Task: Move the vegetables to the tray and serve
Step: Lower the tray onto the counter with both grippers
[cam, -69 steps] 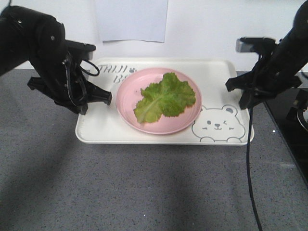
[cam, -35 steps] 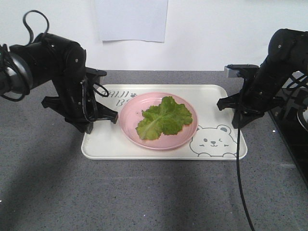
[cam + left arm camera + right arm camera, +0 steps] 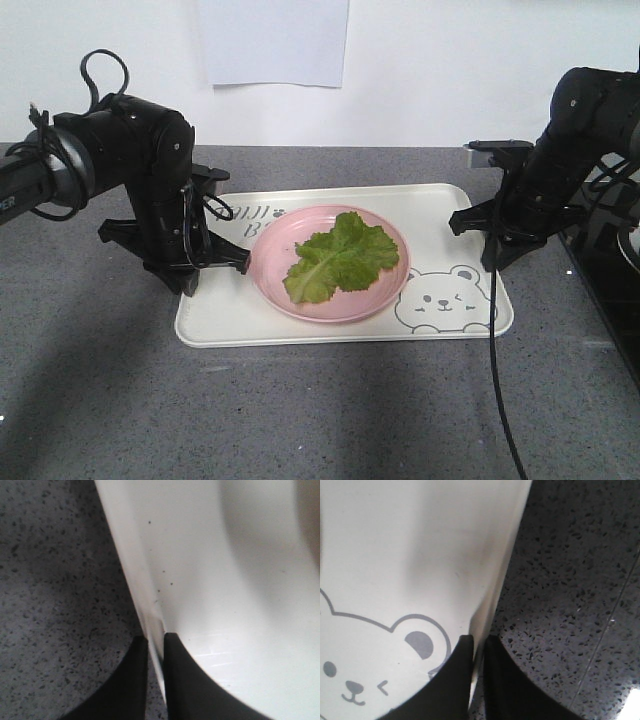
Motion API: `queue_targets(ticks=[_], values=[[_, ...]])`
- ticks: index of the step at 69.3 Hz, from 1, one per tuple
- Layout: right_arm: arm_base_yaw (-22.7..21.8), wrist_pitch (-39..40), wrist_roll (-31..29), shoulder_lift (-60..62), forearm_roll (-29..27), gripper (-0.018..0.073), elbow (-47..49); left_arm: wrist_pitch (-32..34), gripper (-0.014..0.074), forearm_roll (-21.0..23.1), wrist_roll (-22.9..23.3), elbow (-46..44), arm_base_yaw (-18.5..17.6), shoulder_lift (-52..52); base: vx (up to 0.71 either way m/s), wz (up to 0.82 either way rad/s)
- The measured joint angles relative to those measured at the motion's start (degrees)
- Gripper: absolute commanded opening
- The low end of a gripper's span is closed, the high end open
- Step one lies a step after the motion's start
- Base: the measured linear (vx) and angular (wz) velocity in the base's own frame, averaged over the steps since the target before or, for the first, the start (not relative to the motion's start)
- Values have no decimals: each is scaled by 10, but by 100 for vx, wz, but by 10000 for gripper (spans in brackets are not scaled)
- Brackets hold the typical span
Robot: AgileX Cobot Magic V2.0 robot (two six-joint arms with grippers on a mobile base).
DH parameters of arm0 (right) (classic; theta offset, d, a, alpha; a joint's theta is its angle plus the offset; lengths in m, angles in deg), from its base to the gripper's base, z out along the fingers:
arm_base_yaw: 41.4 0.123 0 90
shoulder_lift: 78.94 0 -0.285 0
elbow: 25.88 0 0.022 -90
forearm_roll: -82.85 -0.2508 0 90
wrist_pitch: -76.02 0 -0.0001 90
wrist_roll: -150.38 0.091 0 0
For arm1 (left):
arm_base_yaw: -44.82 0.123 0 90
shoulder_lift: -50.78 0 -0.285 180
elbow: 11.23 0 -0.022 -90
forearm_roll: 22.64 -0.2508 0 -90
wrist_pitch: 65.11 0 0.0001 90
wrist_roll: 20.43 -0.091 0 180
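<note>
The cream tray (image 3: 230, 310) with its bear drawing lies on the grey counter. A ruffled green lettuce leaf, the vegetables (image 3: 340, 258), rests on a round pink plate (image 3: 270, 245) in the tray's middle. My left gripper (image 3: 192, 275) is shut on the tray's left rim (image 3: 145, 600), one finger on each side. My right gripper (image 3: 495, 255) is shut on the tray's right rim (image 3: 492, 595) beside the bear's ear.
A white sheet of paper (image 3: 272, 42) hangs on the wall behind. A dark glossy surface (image 3: 610, 280) borders the counter at the right. A black cable (image 3: 495, 370) hangs from the right arm down across the counter.
Both arms have carried the tray, with plate and leaf, downward. It now sits lower in the view than a second ago.
</note>
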Motion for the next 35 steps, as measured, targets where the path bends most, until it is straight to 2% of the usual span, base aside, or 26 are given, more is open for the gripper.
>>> queue_targets(ticks=[14,35], values=[[0,0,-9,0,0,70,0,0,-1,0,0,0,0,-1,0,0],[1,2,-26,0,0,279,1,6,42,-1,-23,0,-1,-1,0,0]])
